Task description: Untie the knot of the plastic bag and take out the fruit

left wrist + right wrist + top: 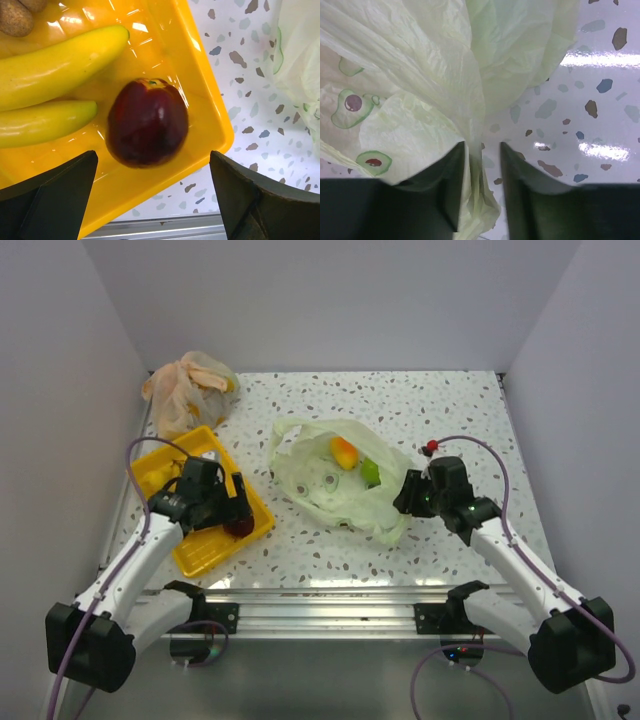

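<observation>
The fruit [343,452] inside the plastic bag [310,490] lies right of the wide-open left gripper [154,185]; right gripper [482,150], slightly parted, straddles the bag's edge

A yellow tray [205,545] was recorded at the left side of the speckled table [440,405]. An orange-beige bag [185,388] was noted lying crumpled beyond it, in the far left corner.

A robotics lab test cell is indicated: a white speckled worktop [450,410] is enclosed by plain white panel walls [330,300], and a cabled white left arm [130,560] and white right arm [515,560] are bolted to a silver aluminium rail [330,605].
</observation>
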`<action>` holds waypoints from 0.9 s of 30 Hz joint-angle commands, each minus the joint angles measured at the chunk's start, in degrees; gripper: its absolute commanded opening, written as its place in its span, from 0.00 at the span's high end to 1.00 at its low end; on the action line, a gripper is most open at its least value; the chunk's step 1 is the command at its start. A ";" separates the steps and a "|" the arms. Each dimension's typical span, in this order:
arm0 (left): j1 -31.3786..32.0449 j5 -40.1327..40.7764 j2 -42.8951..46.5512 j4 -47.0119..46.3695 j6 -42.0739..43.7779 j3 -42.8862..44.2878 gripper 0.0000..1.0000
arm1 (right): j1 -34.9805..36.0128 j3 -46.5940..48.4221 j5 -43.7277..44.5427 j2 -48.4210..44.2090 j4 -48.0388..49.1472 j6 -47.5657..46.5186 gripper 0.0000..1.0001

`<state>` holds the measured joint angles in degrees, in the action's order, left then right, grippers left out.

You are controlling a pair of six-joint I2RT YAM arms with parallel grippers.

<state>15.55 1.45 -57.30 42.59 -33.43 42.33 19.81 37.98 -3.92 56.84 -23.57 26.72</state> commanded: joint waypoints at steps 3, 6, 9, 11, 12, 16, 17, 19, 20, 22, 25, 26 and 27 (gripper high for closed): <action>0.01 -3.47 3.94 -3.65 2.58 3.90 0.00 | -0.21 4.56 1.55 -0.85 -4.02 -3.51 0.43; 0.01 -6.53 6.49 -6.81 3.11 5.57 0.00 | -0.21 7.63 1.38 -0.50 -6.39 -5.36 0.26; 0.53 -10.58 7.55 -10.50 2.41 7.68 0.00 | -0.21 11.85 0.94 0.81 -8.68 -7.29 0.13; 2.80 -10.86 7.20 -13.30 1.44 9.35 0.00 | -0.13 15.26 0.85 2.30 -9.74 -7.91 0.05; 3.95 -10.25 6.50 -14.36 1.09 9.79 0.00 | -0.21 16.33 0.85 3.09 -9.91 -8.00 0.03; 15.09 -5.33 1.50 -21.21 -0.67 13.21 0.00 | -0.13 21.77 -0.20 9.32 -8.78 -5.64 0.02; 16.69 -5.06 -1.64 -22.54 -0.93 13.83 0.00 | -0.13 22.22 -0.38 10.30 -7.99 -4.93 0.01; 19.59 -3.13 -4.74 -25.70 -1.28 14.71 0.00 | -0.04 22.84 -0.65 11.97 -5.88 -3.87 0.01; 22.13 -2.25 -7.62 -29.02 -1.29 14.80 0.00 | 0.22 24.06 -0.65 14.33 -5.70 -3.52 0.01; 24.34 0.11 -10.71 -32.11 -1.02 15.33 0.00 | 0.66 25.21 0.23 16.80 -5.87 -3.87 0.01; 29.60 2.76 -17.04 -38.00 -0.32 15.94 0.00 | 1.10 26.97 3.82 21.37 -7.71 -5.09 0.01; 30.41 3.03 -20.19 -38.97 -0.32 15.95 0.00 | 1.10 26.89 5.31 23.21 -8.06 -5.27 0.01; 31.20 3.03 -21.79 -39.85 -0.41 15.95 0.00 | 1.10 26.71 6.81 24.01 -8.07 -5.45 0.01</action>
<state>43.92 1.23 -75.13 11.42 -33.71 56.14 20.62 62.54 -1.96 78.48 -30.72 21.82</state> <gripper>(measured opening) 0.997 0.987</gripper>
